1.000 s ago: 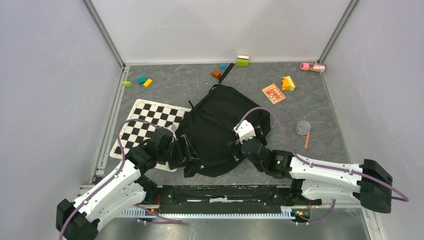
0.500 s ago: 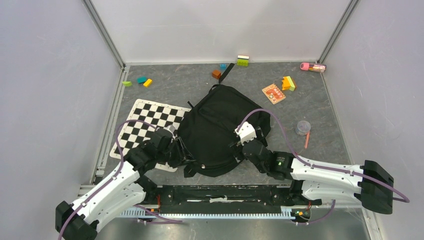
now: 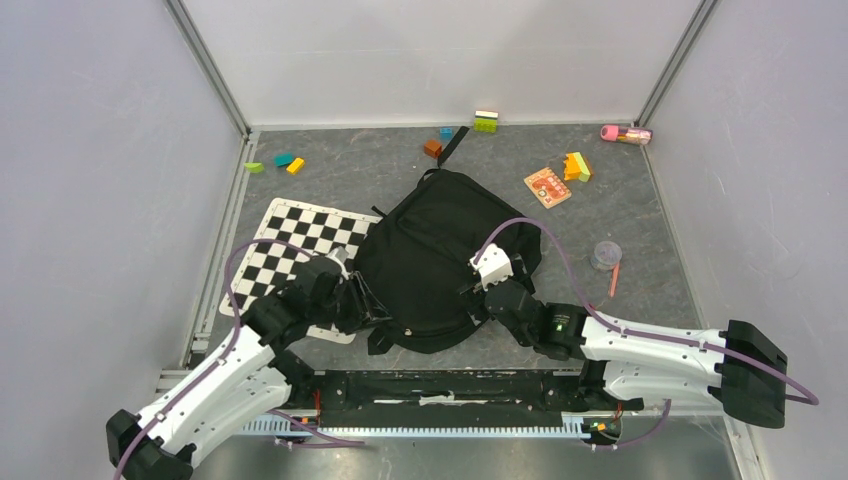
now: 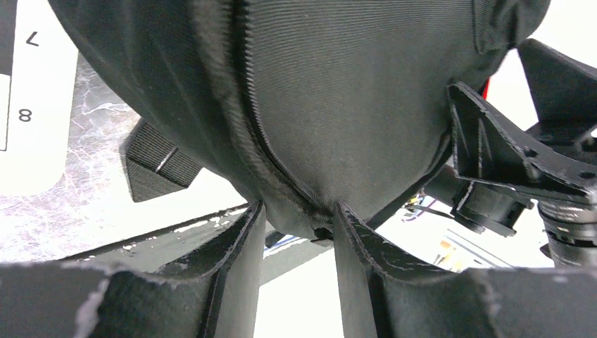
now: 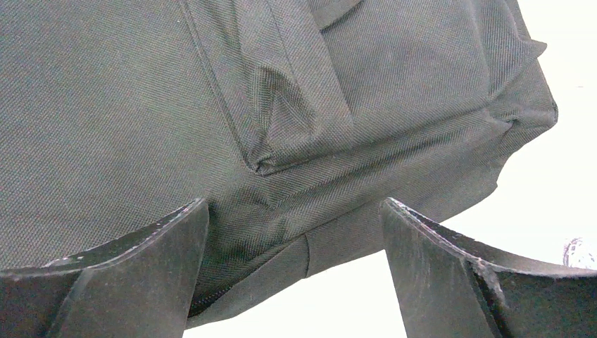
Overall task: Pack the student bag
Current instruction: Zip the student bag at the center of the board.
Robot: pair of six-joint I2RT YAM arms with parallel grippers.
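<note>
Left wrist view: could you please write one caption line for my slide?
Left gripper part open over the black student bag at its zipper seam.

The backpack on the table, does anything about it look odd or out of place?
Yes: the student bag lies slumped, its left edge overlapping the checkerboard mat, and one strap trails out among the toy blocks.

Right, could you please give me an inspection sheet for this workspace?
Surface: table, grey and mottled.
Job's things: student bag, black, slumped mid-table, left edge at the chessboard sheet.
Clutter: coloured blocks, pink item at the far edge; orange card, clear jar on the right.
Grippers: left gripper part open at the bag's seam; right gripper open at its fabric.
Cables: purple cable loops over each arm.
Surroundings: pale walls, metal posts.
</note>
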